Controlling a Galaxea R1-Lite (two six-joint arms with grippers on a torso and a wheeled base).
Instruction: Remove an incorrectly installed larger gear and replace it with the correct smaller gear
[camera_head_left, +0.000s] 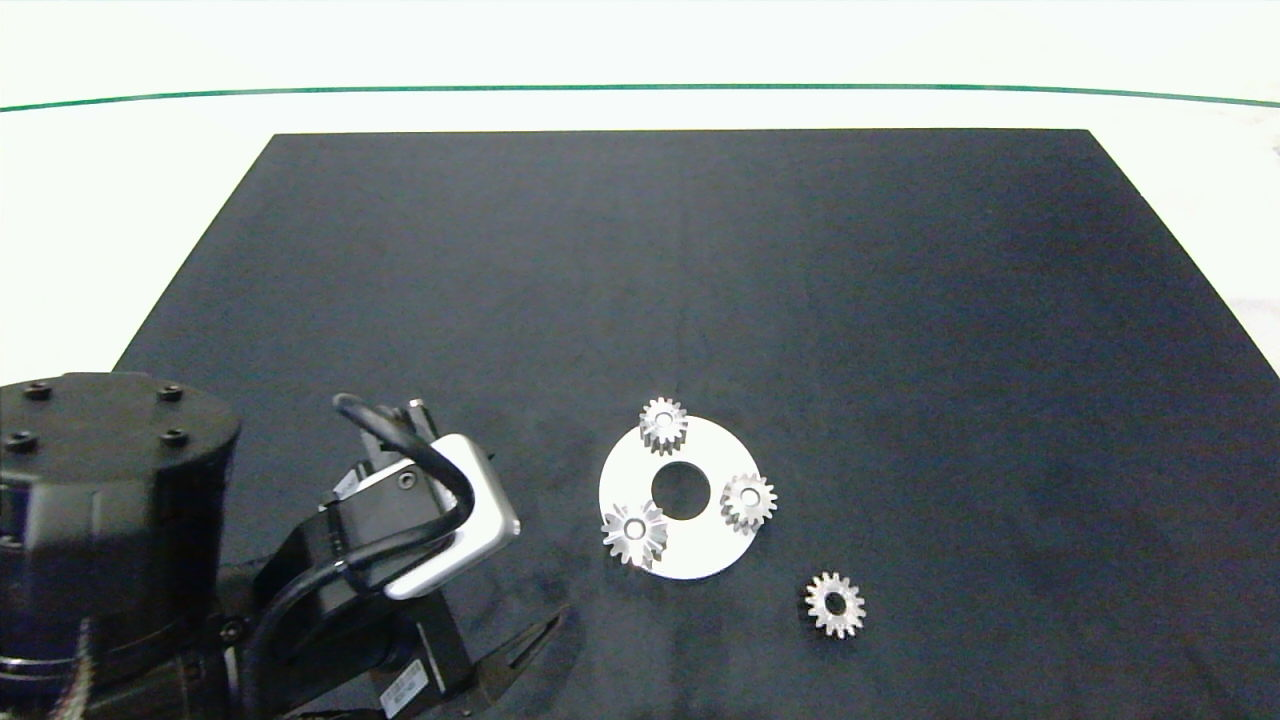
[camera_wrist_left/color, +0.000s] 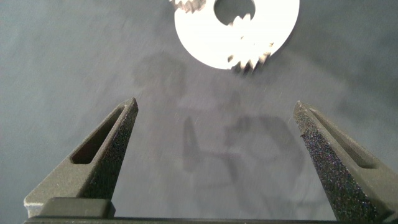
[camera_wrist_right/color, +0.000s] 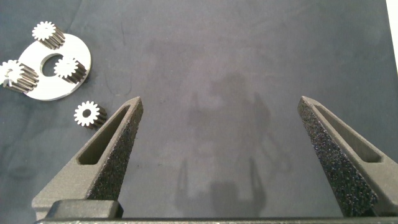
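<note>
Larger gear (camera_head_left: 635, 533) sits on the white ring plate (camera_head_left: 700, 555), at the plate's edge nearest the left end effector (camera_wrist_left/color: 214, 124), ahead of its fingertips and clear of them. Two more small gears (camera_head_left: 662, 424) (camera_head_left: 748, 501) stand on the same plate around its centre hole. Smaller gear (camera_head_left: 834, 604) lies flat on the dark mat (camera_head_left: 700, 280), just off the plate, on its side away from the left end effector. Left end effector wide open, holding nothing, low over the mat. Right end effector (camera_wrist_right/color: 221, 124) likewise wide open and empty, well apart from the plate. Mat covers a white desk (camera_head_left: 120, 200).
</note>
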